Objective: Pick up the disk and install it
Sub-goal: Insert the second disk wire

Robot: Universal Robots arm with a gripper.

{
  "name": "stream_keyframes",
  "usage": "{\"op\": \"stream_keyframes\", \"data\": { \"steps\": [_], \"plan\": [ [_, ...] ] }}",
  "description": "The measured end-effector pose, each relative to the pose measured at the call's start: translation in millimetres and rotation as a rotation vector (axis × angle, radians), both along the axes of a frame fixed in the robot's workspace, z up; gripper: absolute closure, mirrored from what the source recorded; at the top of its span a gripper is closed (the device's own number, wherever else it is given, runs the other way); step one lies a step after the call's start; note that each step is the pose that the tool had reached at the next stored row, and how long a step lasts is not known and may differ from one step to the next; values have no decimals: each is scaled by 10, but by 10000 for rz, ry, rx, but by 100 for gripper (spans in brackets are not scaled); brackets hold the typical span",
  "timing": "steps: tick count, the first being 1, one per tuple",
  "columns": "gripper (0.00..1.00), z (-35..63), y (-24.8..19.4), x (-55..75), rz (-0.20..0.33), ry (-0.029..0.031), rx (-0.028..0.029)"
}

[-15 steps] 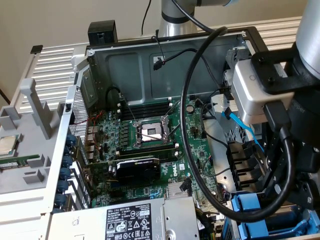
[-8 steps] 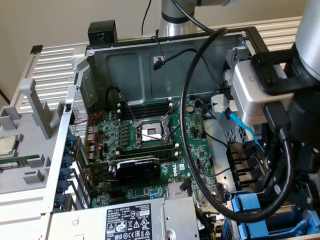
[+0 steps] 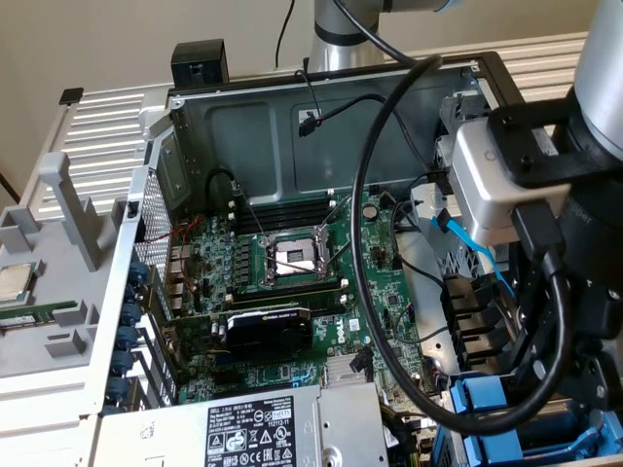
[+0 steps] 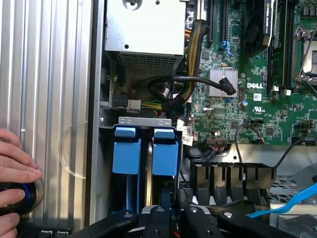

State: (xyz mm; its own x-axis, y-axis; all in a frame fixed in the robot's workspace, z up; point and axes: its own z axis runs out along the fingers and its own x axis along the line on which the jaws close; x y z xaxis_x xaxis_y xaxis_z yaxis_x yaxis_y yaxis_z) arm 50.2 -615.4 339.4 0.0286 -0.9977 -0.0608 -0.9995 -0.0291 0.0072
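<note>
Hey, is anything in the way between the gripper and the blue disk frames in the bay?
Nothing visible. The gripper sits right by the blue disk frames; the black cables lie off to the side, not across them.

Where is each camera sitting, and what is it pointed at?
Exterior view: off the arm, above and beside the open computer case, looking down at the green motherboard; the arm's wrist looms at the exterior view's right.
Wrist view: on the arm, looking down into the drive bay at the blue frames; the claw and a person's hand show.
Shared: motherboard, blue frames, grey power supply.
</note>
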Motion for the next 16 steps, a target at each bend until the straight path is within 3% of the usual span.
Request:
{"op": "stream_keyframes", "data": {
  "steps": [16],
  "plan": [
    [84, -14, 0, 0, 0, 0, 1]
  ]
}}
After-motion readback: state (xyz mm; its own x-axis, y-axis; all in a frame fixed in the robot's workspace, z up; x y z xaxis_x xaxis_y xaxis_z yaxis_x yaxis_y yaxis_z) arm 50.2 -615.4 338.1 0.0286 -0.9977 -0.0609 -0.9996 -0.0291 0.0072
